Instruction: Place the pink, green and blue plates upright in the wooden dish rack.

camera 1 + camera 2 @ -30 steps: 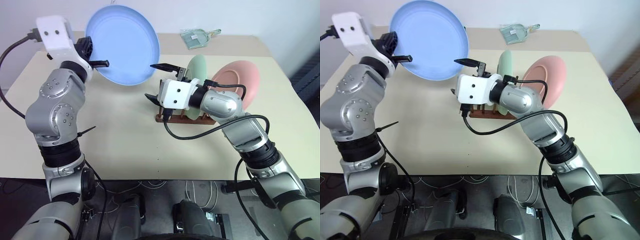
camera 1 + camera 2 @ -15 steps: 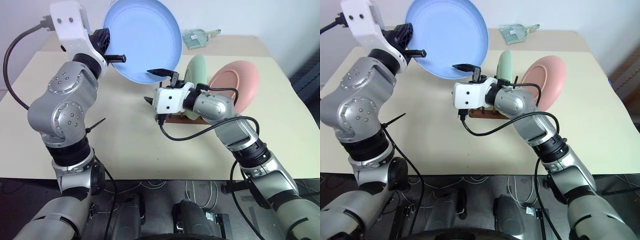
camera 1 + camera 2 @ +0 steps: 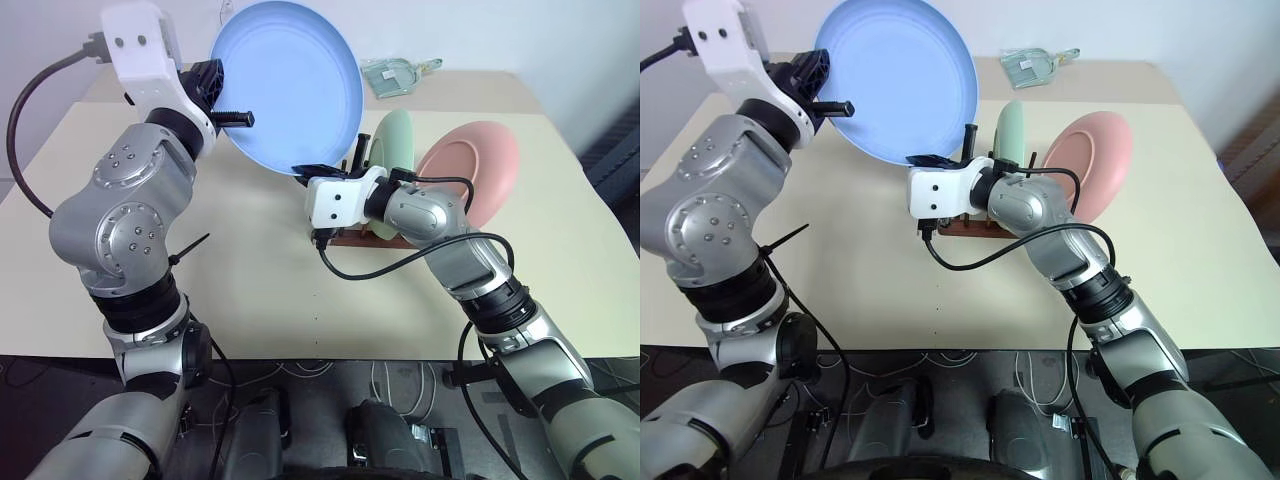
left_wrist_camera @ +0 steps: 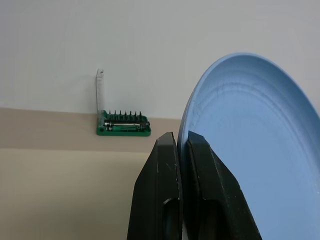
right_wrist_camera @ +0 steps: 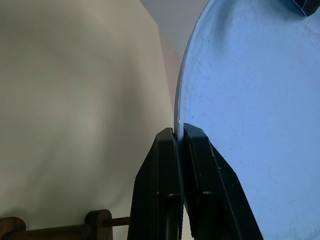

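Observation:
The blue plate [image 3: 285,85] hangs in the air over the table's middle, tilted with its face toward me. My left gripper [image 3: 232,117] is shut on its left rim, fingers [image 4: 160,190] pinching the edge. My right gripper [image 3: 318,168] is shut on the plate's lower rim [image 5: 235,100], just above the wooden dish rack [image 3: 345,238]. The green plate [image 3: 392,140] stands upright in the rack. The pink plate [image 3: 472,168] stands on edge at the rack's right end, partly hidden by my right arm.
A clear packet [image 3: 395,72] lies at the table's far edge. A green bit holder [image 4: 123,127] sits against the back wall. The beige table [image 3: 250,270] is bare to the left of and in front of the rack.
My right gripper was open below the blue plate and has shut on its lower rim. Before that, my left arm carried the plate to the right, toward the rack.

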{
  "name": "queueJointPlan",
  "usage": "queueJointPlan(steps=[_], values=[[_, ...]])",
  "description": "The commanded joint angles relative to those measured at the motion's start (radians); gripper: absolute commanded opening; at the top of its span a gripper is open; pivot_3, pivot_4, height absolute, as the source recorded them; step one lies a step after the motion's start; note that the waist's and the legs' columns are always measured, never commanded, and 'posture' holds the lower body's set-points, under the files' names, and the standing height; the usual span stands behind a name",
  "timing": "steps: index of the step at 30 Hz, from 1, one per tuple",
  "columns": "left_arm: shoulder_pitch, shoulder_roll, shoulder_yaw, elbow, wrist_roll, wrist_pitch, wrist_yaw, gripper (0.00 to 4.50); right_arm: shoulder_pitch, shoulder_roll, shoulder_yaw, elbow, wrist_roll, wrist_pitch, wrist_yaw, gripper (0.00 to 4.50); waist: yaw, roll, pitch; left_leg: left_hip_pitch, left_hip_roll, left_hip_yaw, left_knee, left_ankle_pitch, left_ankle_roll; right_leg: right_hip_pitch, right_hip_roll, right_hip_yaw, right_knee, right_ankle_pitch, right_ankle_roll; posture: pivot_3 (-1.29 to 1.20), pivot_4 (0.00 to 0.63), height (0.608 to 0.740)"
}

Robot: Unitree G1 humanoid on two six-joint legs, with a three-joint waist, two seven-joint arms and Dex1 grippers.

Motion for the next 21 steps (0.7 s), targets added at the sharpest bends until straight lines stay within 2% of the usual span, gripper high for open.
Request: queueJointPlan(steps=[1,3,6,9,10,12,16,21], values=[[-0.047,-0.043,0.087,-0.037,-0.08,-0.05,-0.009,0.33,-0.024,0.012,-0.036,-0.02,-0.004,-0.012,-0.014,0.01,0.0,0.0,0.0,0.0,0.0,0.0,0.0,0.0,0.0,0.0,0.0,0.0,0.0,0.0,0.0,0.0,0.15,0.732],[-0.063,-0.07,0.151,-0.036,-0.131,-0.089,-0.003,1.09,-0.024,0.017,-0.04,-0.024,-0.007,-0.016,-0.019,0.0,0.0,0.0,0.0,0.0,0.0,0.0,0.0,0.0,0.0,0.0,0.0,0.0,0.0,0.0,0.0,0.0,0.15,0.732],[-0.086,-0.071,0.222,-0.018,-0.175,-0.146,0.016,2.54,-0.023,0.024,-0.045,-0.028,-0.004,-0.019,-0.019,0.0,-0.003,0.0,0.0,0.0,0.0,0.0,0.0,0.0,0.0,0.0,0.0,0.0,0.0,0.0,0.0,0.0,0.15,0.732],[-0.093,-0.031,0.272,0.033,-0.163,-0.211,0.042,4.09,-0.023,0.031,-0.05,-0.023,0.002,-0.022,-0.02,0.0,-0.003,0.0,0.0,0.001,0.0,0.0,0.0,0.0,0.0,0.001,0.0,0.0,0.0,0.0,0.0,0.0,0.15,0.732],[-0.095,-0.011,0.295,0.061,-0.156,-0.233,0.056,4.46,-0.023,0.034,-0.052,-0.023,0.005,-0.022,-0.021,0.0,-0.003,0.0,0.0,0.001,0.0,0.0,0.0,0.0,0.0,0.001,0.0,0.0,0.0,0.0,0.0,0.0,0.15,0.732],[-0.085,0.04,0.325,0.119,-0.135,-0.262,0.071,4.46,-0.023,0.043,-0.058,-0.027,0.017,-0.021,-0.021,0.0,-0.003,0.0,0.0,0.001,0.0,0.0,0.0,0.0,0.0,0.001,0.0,0.0,0.0,0.0,0.0,0.0,0.15,0.732],[0.105,0.229,0.276,0.25,-0.024,-0.338,-0.07,4.46,-0.035,0.115,-0.13,-0.057,0.135,0.025,-0.025,0.0,-0.009,0.001,0.0,0.002,0.0,0.001,-0.002,0.0,-0.001,0.0,0.001,0.001,0.001,0.0,0.0,0.0,0.15,0.732],[0.299,0.307,0.158,0.297,0.041,-0.448,-0.251,4.46,-0.024,0.2,-0.215,-0.147,0.295,0.128,-0.02,0.0,0.003,-0.002,0.0,0.0,0.0,0.0,0.0,0.001,-0.001,0.0,0.001,0.0,0.0,0.0,0.0,0.0,0.15,0.732]])
